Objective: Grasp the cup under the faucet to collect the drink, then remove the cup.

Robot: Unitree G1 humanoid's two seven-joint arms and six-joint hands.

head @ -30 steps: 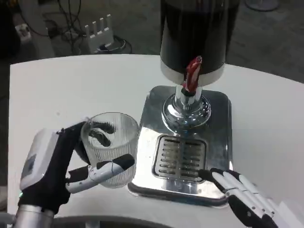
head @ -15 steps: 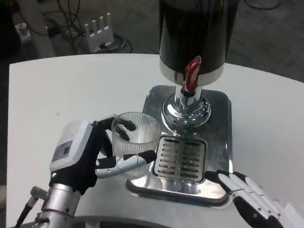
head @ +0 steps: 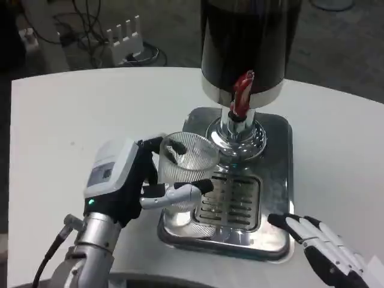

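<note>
Ribbed clear cup (head: pixel 187 168) held in left hand (head: pixel 129 180), fingers wrapped round its wall; cup over left edge of steel drip tray (head: pixel 276 174), just left of red faucet (head: pixel 242 93); right hand (head: pixel 321 246) spread, hovering above white bench (head: pixel 72 114) off tray's front-right corner.

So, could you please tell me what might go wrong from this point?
The cup, held by the left hand, sits left of the red tap lever, not under it, so drink could miss onto the drip grate. Its base hangs near the steel tray's raised rim and might catch there.
</note>
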